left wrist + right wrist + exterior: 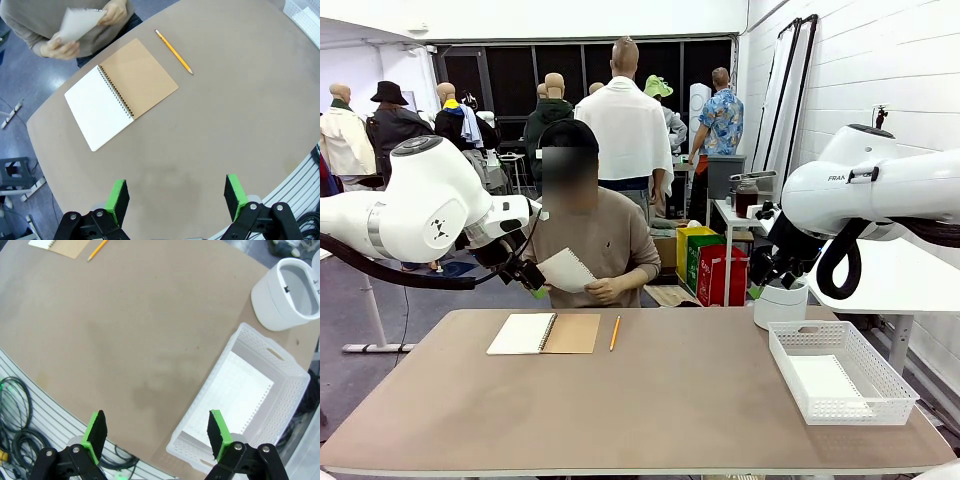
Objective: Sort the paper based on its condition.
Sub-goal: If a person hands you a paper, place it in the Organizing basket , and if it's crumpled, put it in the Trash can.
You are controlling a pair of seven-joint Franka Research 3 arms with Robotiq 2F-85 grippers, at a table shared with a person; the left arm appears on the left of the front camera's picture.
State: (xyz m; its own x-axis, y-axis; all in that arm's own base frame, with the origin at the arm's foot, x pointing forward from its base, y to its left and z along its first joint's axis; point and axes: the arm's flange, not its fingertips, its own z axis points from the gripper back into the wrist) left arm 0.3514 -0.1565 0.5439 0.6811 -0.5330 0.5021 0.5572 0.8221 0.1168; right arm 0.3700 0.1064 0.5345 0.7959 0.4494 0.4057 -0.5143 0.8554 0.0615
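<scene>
Your left gripper [175, 192] is spread wide and empty above the table's [225, 110] near edge. Your right gripper [155, 430] is spread just as wide, gripping nothing, over the table beside the basket [287, 371] at the right. The person [610, 240] at the far side holds one paper sheet [567, 270]. A second sheet [235, 395] lies flat in the basket.

Bright even overhead light, faint soft shadows, wide-angle edge distortion, motion-blurred paper [80, 22] far beyond left gripper [176, 195]
</scene>
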